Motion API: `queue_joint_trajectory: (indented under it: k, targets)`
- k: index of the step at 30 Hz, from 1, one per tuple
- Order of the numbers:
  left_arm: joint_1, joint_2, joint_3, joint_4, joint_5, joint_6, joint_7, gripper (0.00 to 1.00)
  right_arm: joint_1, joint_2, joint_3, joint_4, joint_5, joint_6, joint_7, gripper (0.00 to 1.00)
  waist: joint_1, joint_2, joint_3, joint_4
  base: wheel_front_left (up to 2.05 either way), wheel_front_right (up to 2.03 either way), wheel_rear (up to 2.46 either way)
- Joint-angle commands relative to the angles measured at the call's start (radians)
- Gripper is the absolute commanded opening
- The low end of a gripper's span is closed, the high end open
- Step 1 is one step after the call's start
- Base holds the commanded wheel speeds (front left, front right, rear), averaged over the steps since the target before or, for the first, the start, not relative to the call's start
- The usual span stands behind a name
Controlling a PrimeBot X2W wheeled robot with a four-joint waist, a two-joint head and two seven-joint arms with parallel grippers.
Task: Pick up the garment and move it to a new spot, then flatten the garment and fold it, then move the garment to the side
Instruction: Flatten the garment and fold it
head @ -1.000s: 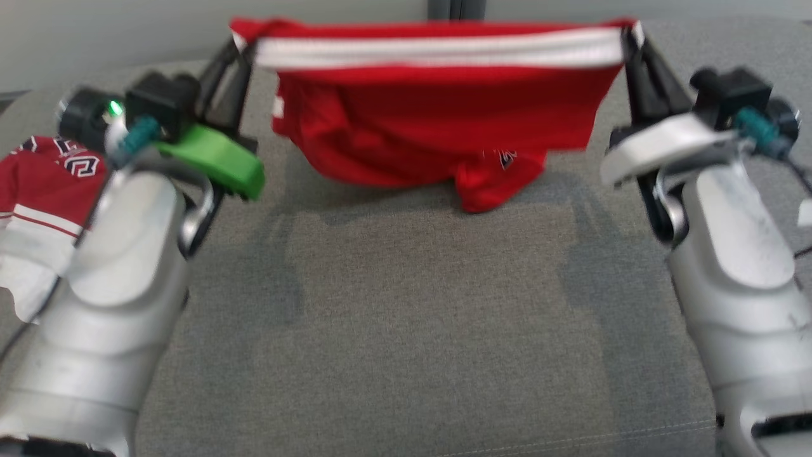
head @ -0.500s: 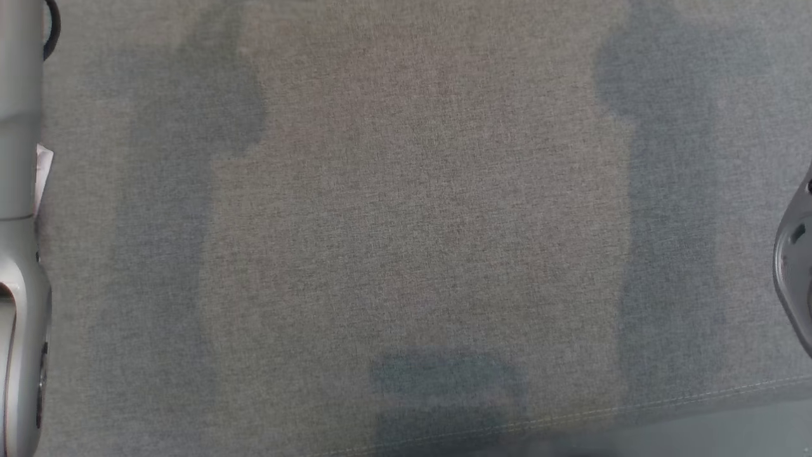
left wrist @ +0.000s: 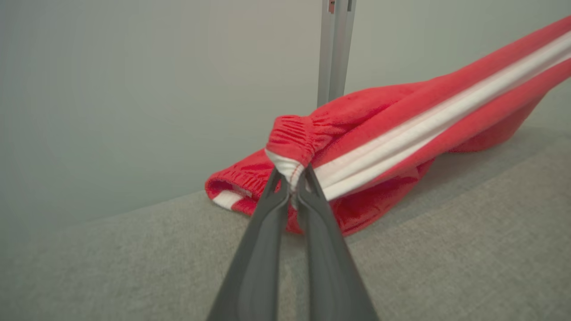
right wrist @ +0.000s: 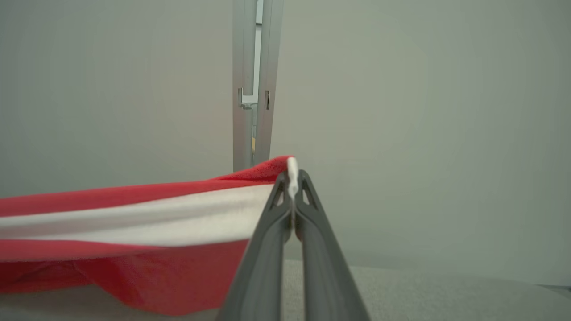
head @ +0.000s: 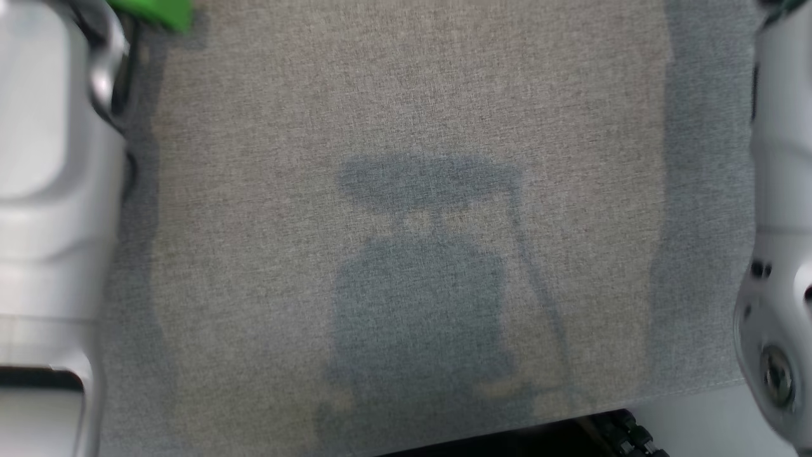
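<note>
The garment [left wrist: 401, 133] is a red piece with a broad white stripe and a gathered elastic edge. In the left wrist view my left gripper [left wrist: 292, 178] is shut on its bunched corner, and the cloth stretches away to the right, its lower part resting on the grey cushion [left wrist: 446, 249]. In the right wrist view my right gripper [right wrist: 292, 178] is shut on the other corner of the garment [right wrist: 134, 214], which hangs taut to the left above the cushion. The head view looks straight down between my two pale forearms, left [head: 51, 190] and right [head: 780, 254].
The grey fabric surface [head: 406, 127] carries the robot's own shadow [head: 425, 285]. Its front edge [head: 634, 400] runs along the bottom right. A pale wall with a vertical metal post [right wrist: 252, 84] stands behind the cushion.
The head camera has tilted down, so the garment and both grippers have left its picture. The forearms now sit at its edges.
</note>
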Motion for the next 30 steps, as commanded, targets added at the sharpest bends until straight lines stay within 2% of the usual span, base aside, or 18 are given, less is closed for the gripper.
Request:
queue_joint_trajectory:
  k: [1,5,6,8,15,19,30]
  targets:
    - [0.077,0.019,-0.008,0.001,-0.022,0.011,0.002,0.00,0.101,-0.040,0.006,-0.040,0.064,-0.017,0.000,0.00,-0.0002,0.0000,0.047,-0.020,0.00,0.00,0.00]
    - [0.243,-0.005,0.017,0.006,-0.078,0.011,0.006,0.00,0.305,-0.071,0.038,-0.104,0.179,-0.017,-0.001,0.00,-0.0002,0.0000,0.008,-0.025,0.00,0.00,0.00]
    - [0.243,-0.005,0.017,0.006,-0.078,0.011,0.006,0.00,0.305,-0.071,0.038,-0.104,0.179,-0.017,-0.001,0.00,-0.0002,0.0000,0.008,-0.025,0.00,0.00,0.00]
    - [0.313,-0.016,0.044,0.008,-0.097,0.012,0.009,0.00,0.399,-0.081,0.042,-0.117,0.225,-0.017,-0.001,0.00,-0.0002,0.0000,-0.022,-0.027,0.00,0.00,0.00]
    - [0.550,-0.084,0.086,0.063,-0.100,0.013,0.010,0.00,0.681,-0.061,0.050,-0.095,0.324,-0.018,0.001,0.00,-0.0002,0.0000,-0.186,-0.021,0.00,0.00,0.00]
    - [0.669,-0.121,0.071,0.093,-0.093,0.012,0.013,0.00,0.792,-0.051,0.063,-0.072,0.353,-0.018,0.001,0.00,-0.0002,0.0000,-0.291,-0.007,0.00,0.00,0.00]
    - [0.937,-0.161,0.121,0.111,-0.097,0.015,0.012,0.00,1.014,-0.062,0.088,-0.033,0.418,-0.018,-0.001,0.00,-0.0002,0.0000,-0.562,0.038,0.00,0.00,0.00]
